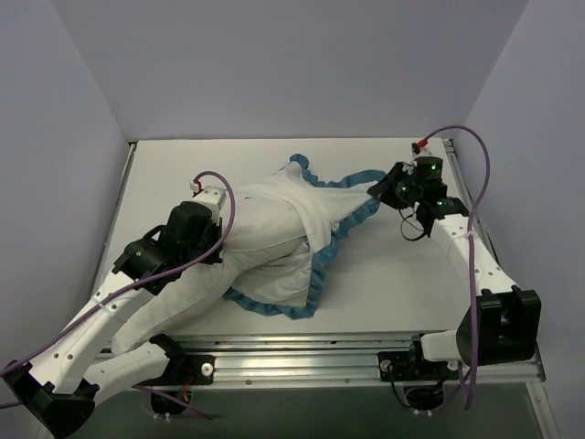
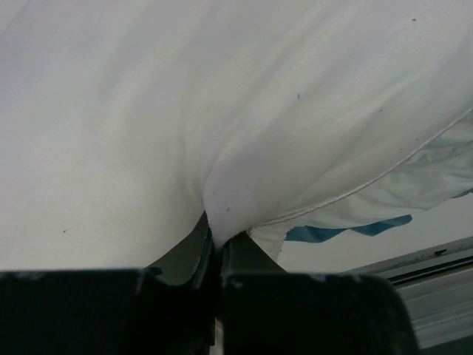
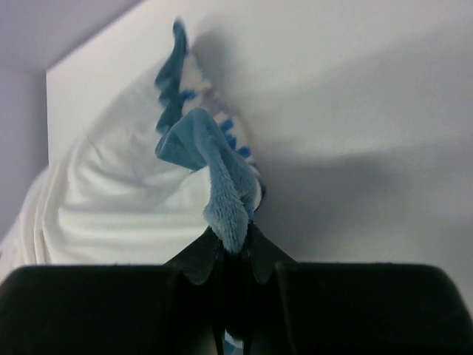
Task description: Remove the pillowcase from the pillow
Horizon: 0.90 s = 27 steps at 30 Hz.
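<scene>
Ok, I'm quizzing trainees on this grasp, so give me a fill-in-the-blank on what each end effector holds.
The right end effector grips the ___ ruffled trim of the pillowcase.
The left end effector pinches the plain ___ pillow.
Both rest on a white ___.
Missing: blue; white; table.

Left arm (image 1: 101, 306): extended forward from its base, wrist angled in toward the centre. Left gripper (image 2: 216, 238): jaws closed, pinching a fold of white cloth, apparently the pillow (image 2: 148, 111), which bulks directly ahead of and above the fingertips.

Right arm (image 1: 462, 245): reaching forward, wrist turned toward the left arm. Right gripper (image 3: 235, 248): jaws closed on the blue trim of the pillowcase (image 3: 214, 177), which rises straight out from between the tips.
</scene>
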Each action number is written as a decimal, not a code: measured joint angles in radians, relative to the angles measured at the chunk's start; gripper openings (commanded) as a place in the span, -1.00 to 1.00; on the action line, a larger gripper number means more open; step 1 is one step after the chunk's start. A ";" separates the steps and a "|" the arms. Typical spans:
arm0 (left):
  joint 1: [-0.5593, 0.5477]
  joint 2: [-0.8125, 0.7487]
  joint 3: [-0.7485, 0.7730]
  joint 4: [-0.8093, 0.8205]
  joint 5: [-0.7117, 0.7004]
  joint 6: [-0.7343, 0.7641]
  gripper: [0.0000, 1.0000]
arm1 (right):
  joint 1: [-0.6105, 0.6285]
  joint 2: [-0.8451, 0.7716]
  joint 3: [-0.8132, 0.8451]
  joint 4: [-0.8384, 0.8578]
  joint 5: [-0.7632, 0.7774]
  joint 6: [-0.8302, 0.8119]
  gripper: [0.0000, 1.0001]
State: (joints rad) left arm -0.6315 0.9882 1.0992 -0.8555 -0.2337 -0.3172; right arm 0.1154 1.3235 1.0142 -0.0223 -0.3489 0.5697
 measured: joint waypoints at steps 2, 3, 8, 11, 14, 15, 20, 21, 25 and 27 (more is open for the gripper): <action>0.003 -0.004 0.000 -0.007 -0.034 -0.012 -0.95 | -0.081 0.035 0.082 -0.015 -0.005 0.005 -1.00; 0.008 -0.006 0.000 -0.010 -0.051 -0.017 -0.95 | -0.134 0.050 0.132 -0.030 -0.006 0.008 -1.00; 0.047 0.002 0.026 -0.013 -0.136 -0.044 -0.95 | -0.369 0.121 0.411 -0.134 -0.020 0.045 -1.00; 0.079 0.013 0.053 -0.042 -0.191 -0.046 -0.95 | -0.466 0.156 0.555 -0.180 -0.003 0.059 -1.00; 0.114 0.019 0.071 -0.093 -0.251 -0.045 -0.95 | -0.513 0.197 0.688 -0.213 0.016 0.056 -1.00; 0.124 0.024 0.077 -0.108 -0.269 -0.045 -0.95 | -0.523 0.206 0.720 -0.229 0.020 0.055 -1.00; 0.150 0.050 0.098 -0.151 -0.336 -0.040 -0.95 | -0.539 0.234 0.822 -0.307 0.013 0.047 -1.00; 0.156 0.052 0.098 -0.157 -0.351 -0.039 -0.95 | -0.547 0.241 0.838 -0.314 0.011 0.046 -1.00; 0.173 0.072 0.098 -0.195 -0.406 -0.037 -0.95 | -0.584 0.267 0.892 -0.327 0.014 0.037 -1.00; 0.182 0.085 0.098 -0.220 -0.427 -0.036 -0.95 | -0.603 0.278 0.922 -0.329 0.018 0.034 -1.00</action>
State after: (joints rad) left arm -0.4496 1.0729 1.1976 -1.0760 -0.6609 -0.3531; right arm -0.4873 1.6016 1.9362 -0.3511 -0.3305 0.6033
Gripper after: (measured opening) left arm 0.061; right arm 0.021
